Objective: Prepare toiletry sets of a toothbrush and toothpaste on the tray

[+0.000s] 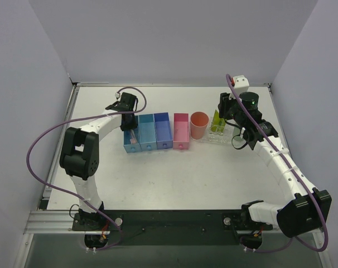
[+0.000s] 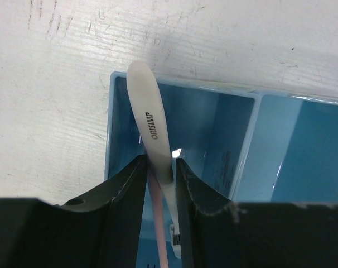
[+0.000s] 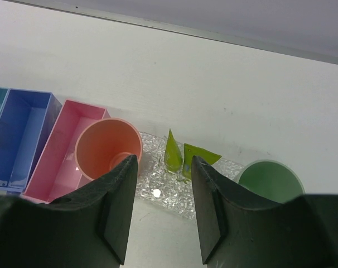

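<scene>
Left wrist: fingers (image 2: 127,192) close around toothbrush (image 2: 151,120) over bin (image 2: 213,134) rim; tray (image 3: 153,180) seems crowded.

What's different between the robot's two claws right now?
The left gripper is closing around the toothbrush over the leftmost blue bin; the right gripper is open, holding nothing. The left gripper is narrowed around the thin handle; the right gripper is partly open above the tray with the toothpaste tubes. Both are dark and two-fingered.
</scene>
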